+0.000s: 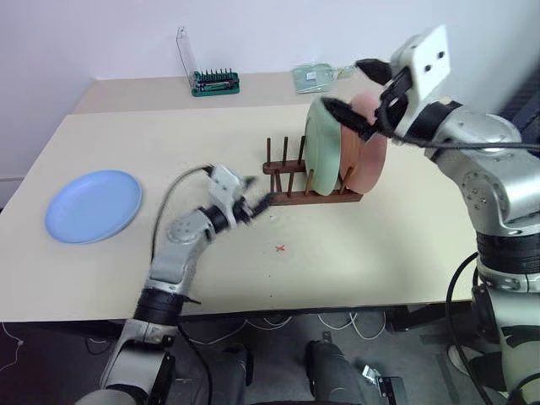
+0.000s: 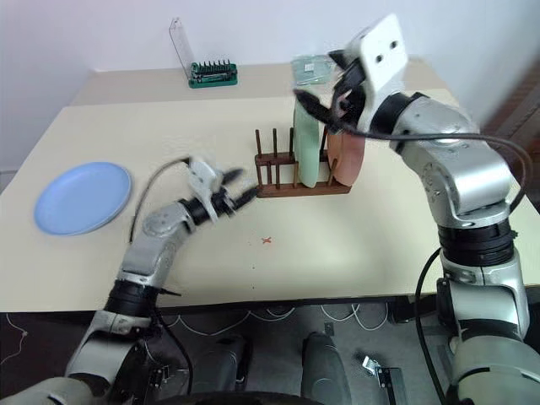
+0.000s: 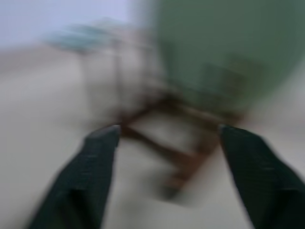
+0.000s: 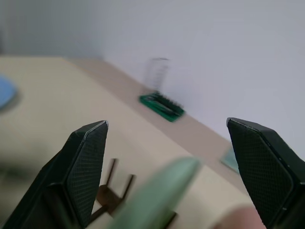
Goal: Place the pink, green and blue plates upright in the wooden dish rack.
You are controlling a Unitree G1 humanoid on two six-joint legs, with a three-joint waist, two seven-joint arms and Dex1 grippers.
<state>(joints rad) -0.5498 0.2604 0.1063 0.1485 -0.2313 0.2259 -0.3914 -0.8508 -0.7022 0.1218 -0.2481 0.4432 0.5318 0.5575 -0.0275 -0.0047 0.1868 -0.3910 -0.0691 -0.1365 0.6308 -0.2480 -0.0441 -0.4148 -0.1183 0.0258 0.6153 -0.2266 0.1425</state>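
Above the table (image 1: 354, 253), both hands (image 1: 255, 201) (image 1: 359, 91) are partly open, holding nothing.

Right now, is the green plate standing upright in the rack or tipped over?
Upright. The green plate stands on edge between the pegs of the wooden dish rack, beside the pink plate. The right tool hovers open above them.
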